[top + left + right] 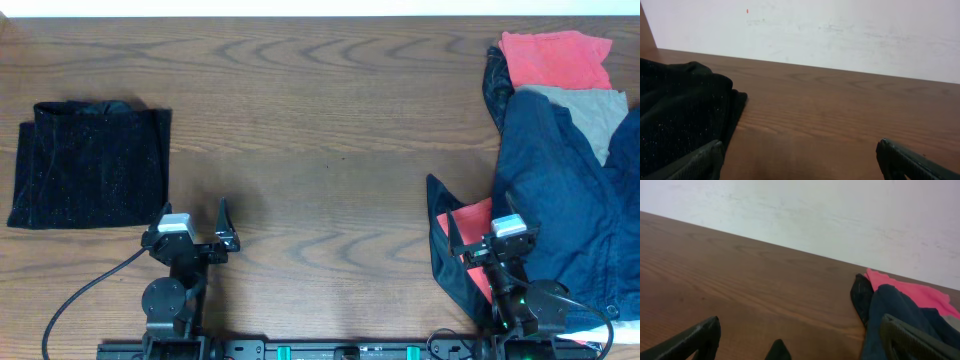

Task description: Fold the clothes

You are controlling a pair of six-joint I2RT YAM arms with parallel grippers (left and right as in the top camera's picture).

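A folded black garment [90,165] lies flat at the left of the table; it also shows in the left wrist view [680,115]. A pile of unfolded clothes sits at the right: a navy garment [565,190], a pink one [555,58] and a tan one [590,110]. The navy [887,315] and pink [910,291] garments show in the right wrist view. My left gripper [192,222] is open and empty at the front left, right of the black garment. My right gripper [482,232] is open and empty at the front right, over the pile's near edge.
A wooden table [330,130] spans the view, with bare wood between the black garment and the pile. A pale wall [840,30] stands beyond the far edge. A black cable [80,290] runs from the left gripper.
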